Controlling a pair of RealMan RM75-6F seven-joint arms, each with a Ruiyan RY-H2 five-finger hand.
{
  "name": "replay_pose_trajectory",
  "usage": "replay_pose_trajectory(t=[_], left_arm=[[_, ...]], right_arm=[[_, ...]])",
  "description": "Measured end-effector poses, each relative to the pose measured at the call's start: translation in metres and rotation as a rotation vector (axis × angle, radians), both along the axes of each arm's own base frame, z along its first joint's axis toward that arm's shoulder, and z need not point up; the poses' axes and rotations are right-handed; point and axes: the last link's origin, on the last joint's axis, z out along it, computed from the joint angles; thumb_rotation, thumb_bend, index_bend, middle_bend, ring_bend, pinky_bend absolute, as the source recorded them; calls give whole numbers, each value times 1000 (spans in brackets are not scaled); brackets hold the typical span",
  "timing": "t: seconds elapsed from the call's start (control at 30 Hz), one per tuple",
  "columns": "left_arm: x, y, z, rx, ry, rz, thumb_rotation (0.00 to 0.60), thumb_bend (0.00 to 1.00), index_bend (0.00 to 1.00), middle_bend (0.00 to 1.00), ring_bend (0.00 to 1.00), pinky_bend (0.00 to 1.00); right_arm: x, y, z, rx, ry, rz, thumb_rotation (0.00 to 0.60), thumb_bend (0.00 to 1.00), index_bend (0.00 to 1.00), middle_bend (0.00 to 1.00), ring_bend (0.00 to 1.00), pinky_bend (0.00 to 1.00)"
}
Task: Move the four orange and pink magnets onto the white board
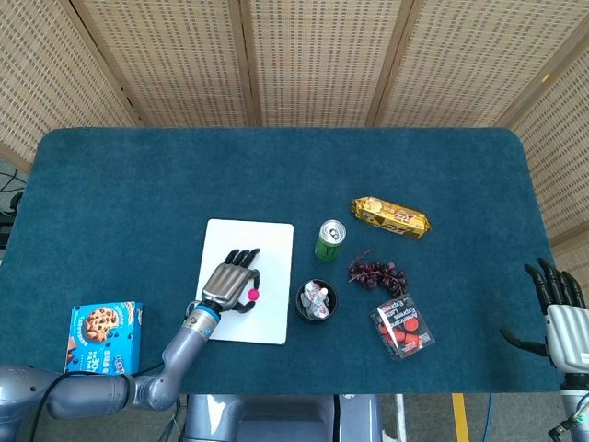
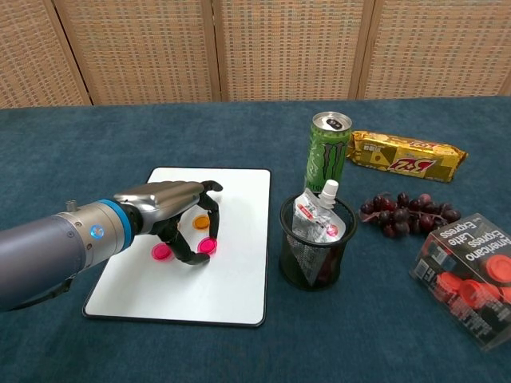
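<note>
pink magnet (image 2: 207, 246) under left hand (image 2: 172, 209) fingertips (on white board (image 2: 231, 279)).

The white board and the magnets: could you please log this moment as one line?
left robot hand: over white board | magnets seen on board: pink, pink, orange | right robot hand: idle, open

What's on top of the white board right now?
The white board carries two pink magnets and an orange magnet, with the left hand above them. Its fingers could hide a fourth.
</note>
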Motion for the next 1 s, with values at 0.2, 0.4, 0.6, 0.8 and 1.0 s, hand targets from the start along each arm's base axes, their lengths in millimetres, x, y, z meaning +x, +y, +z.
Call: replay_pose_trajectory(t=[0.2, 0.4, 0.6, 0.8, 1.0], left_arm=[[0, 0, 1, 5, -6, 8, 600, 306, 363, 0, 0, 0], [2, -1, 5, -11, -31, 5, 600, 292, 301, 0, 0, 0], [9, -5, 18, -25, -88, -19, 600, 272, 200, 0, 0, 0], [10, -16, 55, 25, -145, -105, 600, 158, 0, 0, 0, 0], [-24, -34, 120, 223, -132, -184, 600, 24, 0, 0, 0, 0]], right_arm=[[0, 0, 0, -1, 0, 1, 600, 90, 0, 0, 0, 0], [0, 0, 0, -1, 1, 1, 600, 90, 0, 0, 0, 0], [0, 0, 0, -2, 5, 2, 600, 89, 0, 0, 0, 0], [0, 0, 0, -4, 10, 5, 600, 91, 0, 0, 0, 0], [1, 1, 0, -11, 15, 10, 600, 91, 0, 0, 0, 0]])
